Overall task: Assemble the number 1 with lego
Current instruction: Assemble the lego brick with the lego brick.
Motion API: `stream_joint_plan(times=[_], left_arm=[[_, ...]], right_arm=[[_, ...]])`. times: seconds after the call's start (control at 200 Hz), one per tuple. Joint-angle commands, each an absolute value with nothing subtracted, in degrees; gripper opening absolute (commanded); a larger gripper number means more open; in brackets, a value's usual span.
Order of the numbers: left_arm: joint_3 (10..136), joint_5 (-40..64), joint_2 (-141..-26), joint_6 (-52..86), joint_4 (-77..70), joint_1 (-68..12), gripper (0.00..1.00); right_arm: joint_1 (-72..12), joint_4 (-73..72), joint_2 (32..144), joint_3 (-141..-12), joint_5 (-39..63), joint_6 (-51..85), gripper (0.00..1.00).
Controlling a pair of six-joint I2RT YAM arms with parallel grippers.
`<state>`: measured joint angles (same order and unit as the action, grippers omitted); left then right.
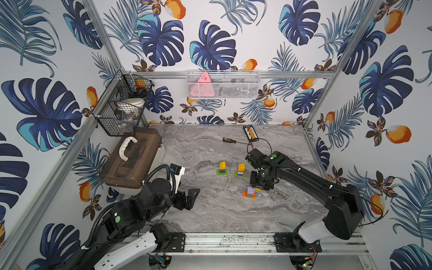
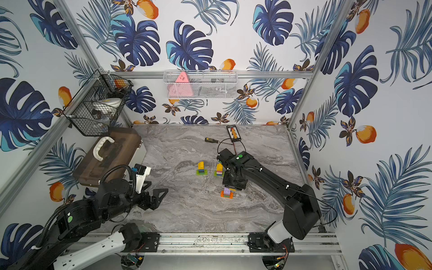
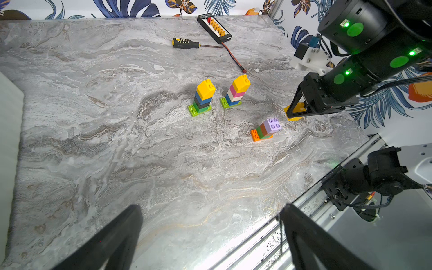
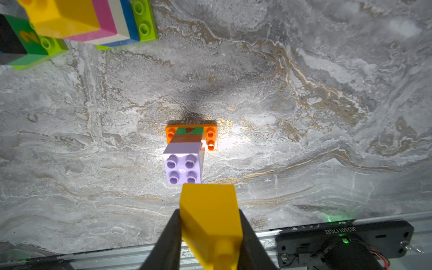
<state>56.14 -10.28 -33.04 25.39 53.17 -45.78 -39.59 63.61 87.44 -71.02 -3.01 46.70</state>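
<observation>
Three lego stacks stand on the marble table [image 1: 210,215]. One has a green base and a yellow top [image 1: 222,167]; the stack beside it is blue, white and pink under yellow [image 1: 241,170]. The shortest stack has an orange base, green and brown layers, and a purple top [image 1: 249,192] [image 4: 183,163]. My right gripper [image 4: 209,215] [image 1: 259,187] is shut on a yellow brick [image 4: 208,203] [image 3: 293,117], held just beside and above the purple top. My left gripper [image 3: 210,210] [image 1: 192,198] hangs open and empty over the table's front left, far from the stacks.
A screwdriver [image 1: 228,140] and a black connector board [image 1: 250,133] with a trailing wire lie at the back. A brown lidded case [image 1: 132,159] sits at the left edge under a black wire basket [image 1: 121,105]. A metal rail [image 1: 233,243] runs along the front.
</observation>
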Motion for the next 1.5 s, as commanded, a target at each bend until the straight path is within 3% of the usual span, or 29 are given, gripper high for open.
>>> stream_joint_plan(times=[0.0, 1.491], left_arm=[[56.07, -10.68, -32.87, 24.51, 51.33, -45.72, 0.99], [55.85, -11.08, -33.57, 24.44, 51.15, -45.7, 0.99]], right_arm=[[-39.59, 62.13, 88.95, -71.78, -2.75, 45.32, 0.09], [-44.85, 57.55, 92.37, -69.0, -6.54, 48.62, 0.0]])
